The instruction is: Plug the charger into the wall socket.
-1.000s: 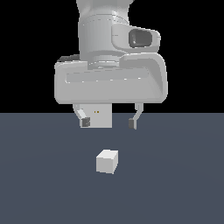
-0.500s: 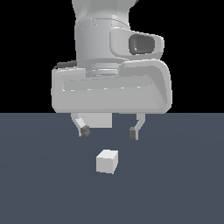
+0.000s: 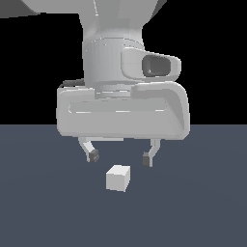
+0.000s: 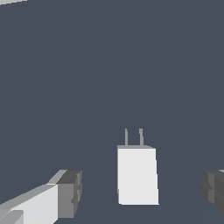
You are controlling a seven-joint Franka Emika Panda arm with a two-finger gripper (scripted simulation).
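- Filling most of the upper half of the exterior view, the arm [image 3: 120, 58] and its broad pale wrist housing blocked most of what stood behind them; only a thin strip of the wall socket could be made out just under the housing, left of centre, and its corner at the top left of the wrist view, so its place was behind the gripper.
- Spreading across the lower half of that frame, the dark blue-grey surface [image 3: 207, 202] carried the charger alone, with nothing else visible on it.
- Hanging below the housing at centre frame, the tool [image 3: 120, 157] was released, its two fingers spread wide and gripping nothing, each fingertip [image 3: 93, 157] apart from the charger; in the wrist view the fingers showed only at the lower corners, cut off by the frame edge.
- Resting on the surface just below centre in the exterior view, the charger [image 3: 118, 178] sat between and slightly lower than the fingertips; it looked like a small rigid block, probably light, stiff and smooth-sided, so it could slip if pinched near an edge.
- Judging from the wrist view, the charger [image 4: 137, 175] was narrower than the finger gap, and the sensible hold would be on its two flat opposite side faces, mid-body, leaving the pronged end free.
- Showing only in the wrist view, two thin prongs [image 4: 133, 137] stuck out from one end of the charger; they looked slender and possibly easy to bend, and the exterior view did not show them at all.
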